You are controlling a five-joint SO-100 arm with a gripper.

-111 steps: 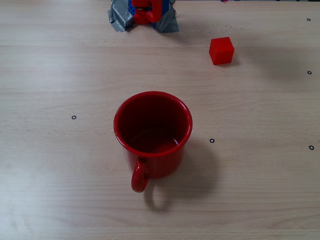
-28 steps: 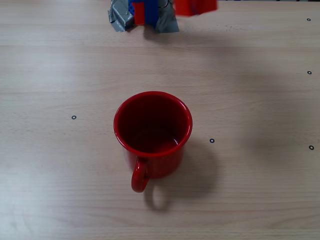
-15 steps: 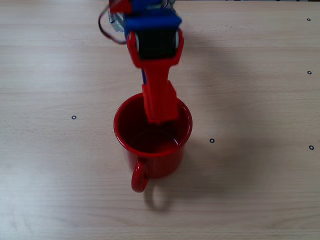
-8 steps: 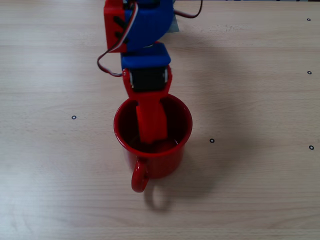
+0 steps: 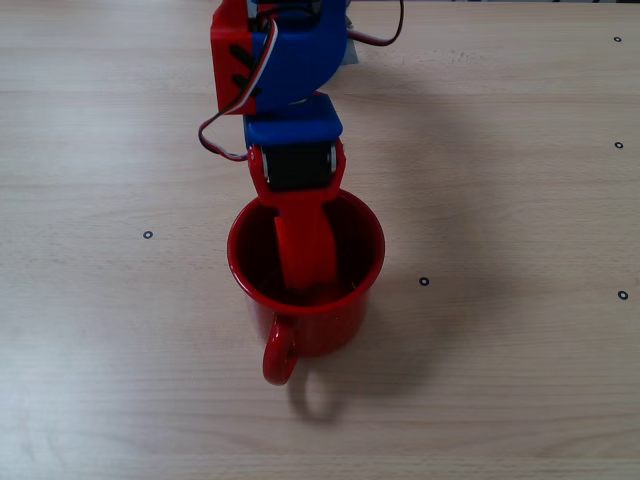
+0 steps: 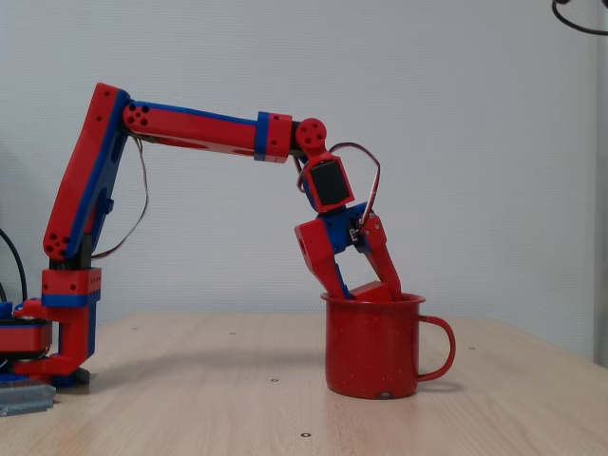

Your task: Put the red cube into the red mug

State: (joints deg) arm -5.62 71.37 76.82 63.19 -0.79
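Table (image 5: 520, 390): pale wood-grain laminate, planks running left to right in the overhead fixed view, matte with soft sheen. Small dark ring marks (image 5: 424, 281) dotted over the surface, several near the right edge, one at left. Soft grey shadow (image 5: 440, 200) falling right of centre, diffuse; light even, no hard highlights.

Table (image 6: 190, 399) in the side fixed view: same light wood, far edge meeting the wall.

Wall (image 6: 475, 114): plain, pale grey-white, unmarked, evenly lit.

Cable (image 6: 579, 17): dark loop, top right corner, partly cut off.
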